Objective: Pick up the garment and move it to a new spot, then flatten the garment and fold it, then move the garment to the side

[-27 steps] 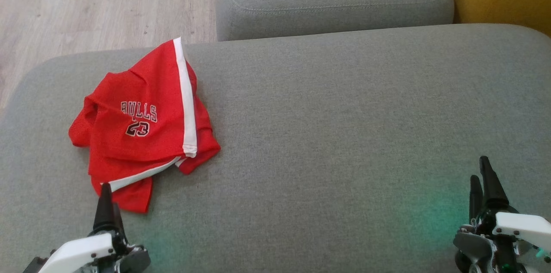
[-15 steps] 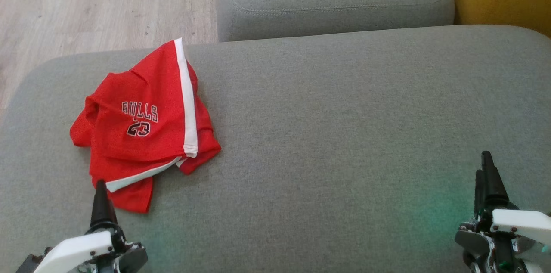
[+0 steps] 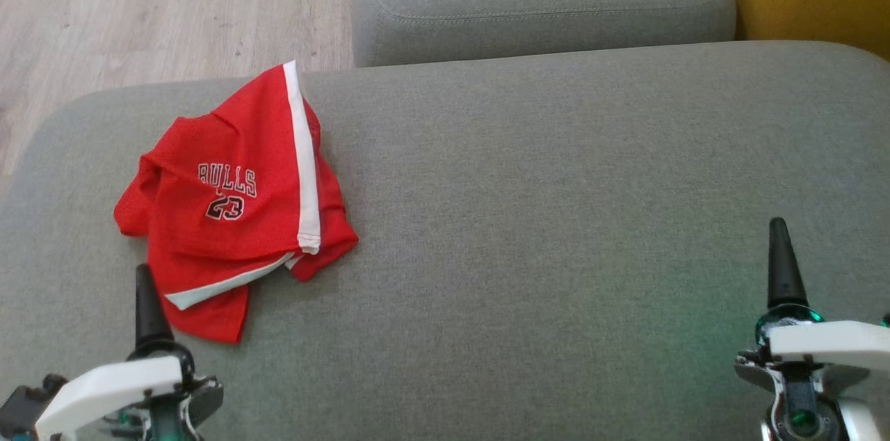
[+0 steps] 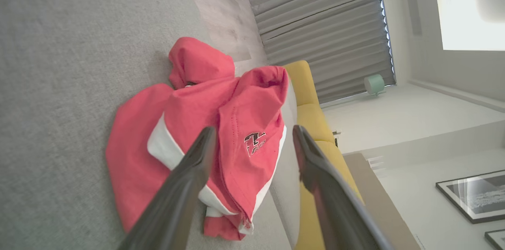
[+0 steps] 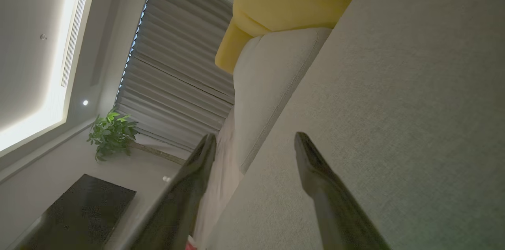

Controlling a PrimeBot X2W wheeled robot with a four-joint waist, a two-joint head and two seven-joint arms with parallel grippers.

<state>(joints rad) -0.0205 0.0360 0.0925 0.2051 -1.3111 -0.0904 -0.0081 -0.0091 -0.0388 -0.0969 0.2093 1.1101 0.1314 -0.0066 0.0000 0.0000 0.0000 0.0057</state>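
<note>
Garment [image 3: 229, 204] in the head view: a crumpled red jersey with white stripes, lying on the left part of the grey sofa cushion [image 3: 556, 218]. Its far corner is right at the edge above the wood floor [image 3: 139, 10]. You can read "BULLS" over "23" on it. Left gripper [image 3: 144, 288] hangs just beside the near hem, apparently not touching. The right gripper [image 3: 782, 253] is well apart, over bare cushion.

Left wrist view: gripper [image 4: 253, 131] fingers spread wide and pointed at the folds, with nothing pinched. The print is too squashed to read here.

Right wrist view: that gripper [image 5: 255, 137] is spread too, and empty.

My worry is that it's layered, so a pinch might catch just one layer and it'd come up bunched, or snag the cushion fabric. A sloppy drag could also tip it onto the floor.
</note>
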